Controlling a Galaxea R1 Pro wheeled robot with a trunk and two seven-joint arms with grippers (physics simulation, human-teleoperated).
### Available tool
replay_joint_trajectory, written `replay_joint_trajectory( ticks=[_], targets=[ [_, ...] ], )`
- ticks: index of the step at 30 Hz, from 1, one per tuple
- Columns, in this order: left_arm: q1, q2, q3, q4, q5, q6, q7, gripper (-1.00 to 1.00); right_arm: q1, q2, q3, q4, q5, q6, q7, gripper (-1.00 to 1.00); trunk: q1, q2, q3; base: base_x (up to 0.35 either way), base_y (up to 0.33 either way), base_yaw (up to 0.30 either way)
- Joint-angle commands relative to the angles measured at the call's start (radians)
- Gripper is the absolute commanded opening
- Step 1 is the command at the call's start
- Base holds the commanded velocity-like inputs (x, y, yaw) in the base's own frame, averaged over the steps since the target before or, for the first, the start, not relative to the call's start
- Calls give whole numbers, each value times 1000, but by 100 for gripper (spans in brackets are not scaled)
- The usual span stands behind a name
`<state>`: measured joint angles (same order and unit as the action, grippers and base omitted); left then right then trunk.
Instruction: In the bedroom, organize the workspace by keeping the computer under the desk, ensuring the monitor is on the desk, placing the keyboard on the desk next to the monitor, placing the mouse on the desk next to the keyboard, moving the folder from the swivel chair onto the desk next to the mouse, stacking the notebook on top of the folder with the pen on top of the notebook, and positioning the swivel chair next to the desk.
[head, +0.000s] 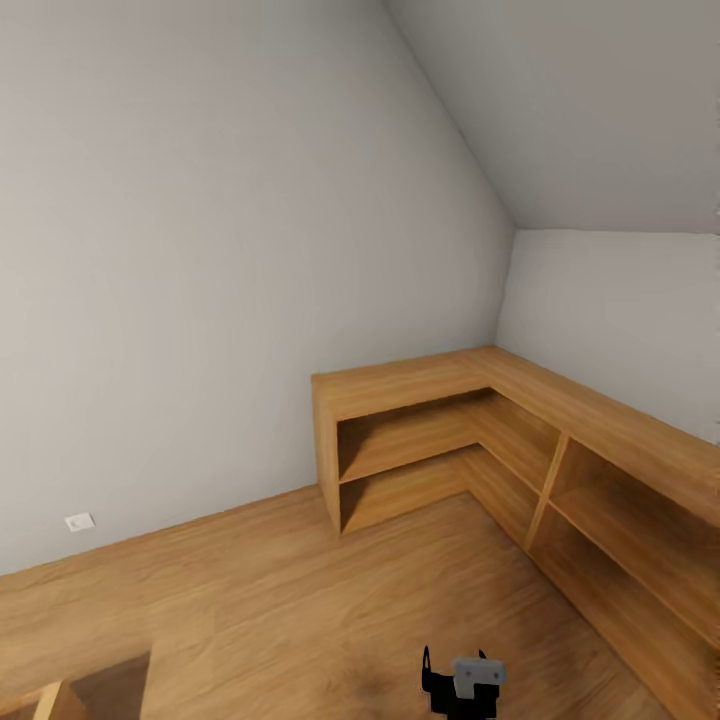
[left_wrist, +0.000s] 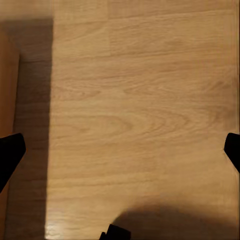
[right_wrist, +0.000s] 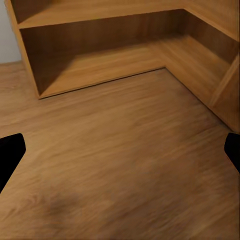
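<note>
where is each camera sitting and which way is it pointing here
Head view: high on the robot, facing down into a room corner with the L-shaped wooden shelving; the right gripper shows at the bottom edge.
Left wrist view: straight down at the wood floor, dark fingertips at both sides.
Right wrist view: low, angled forward at the shelving's lower shelves, fingertips wide apart.
All share the floor; head and right wrist share the shelving.

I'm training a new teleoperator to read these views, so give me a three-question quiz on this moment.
1. True or false: the shelving runs along two walls and meets in the corner.
2. What is the floor made of? A) carpet B) wood C) tile
3. Fill in: the small white outlet sits low on the ____.

Key: 1 true; 2 B; 3 wall.
</note>
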<state>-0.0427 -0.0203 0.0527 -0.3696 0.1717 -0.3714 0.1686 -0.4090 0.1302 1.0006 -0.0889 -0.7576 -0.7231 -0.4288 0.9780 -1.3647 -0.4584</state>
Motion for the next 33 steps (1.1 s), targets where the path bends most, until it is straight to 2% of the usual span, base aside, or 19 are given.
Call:
replay_joint_trajectory(
  ticks=[1,13,33],
  targets=[
    [0,-1,4,0,2,-3,-1,100,-1,0,9,0,-2,0,-8,100,1,-1,-1,331,0,-263],
    [0,-1,4,0,3,-4,-1,100,-1,1,9,0,-2,0,-8,100,1,-1,-1,331,69,-264],
    [0,0,4,0,3,-4,-1,100,-1,3,9,0,-2,1,-9,100,1,-1,-1,331,130,-266]
  ],
)
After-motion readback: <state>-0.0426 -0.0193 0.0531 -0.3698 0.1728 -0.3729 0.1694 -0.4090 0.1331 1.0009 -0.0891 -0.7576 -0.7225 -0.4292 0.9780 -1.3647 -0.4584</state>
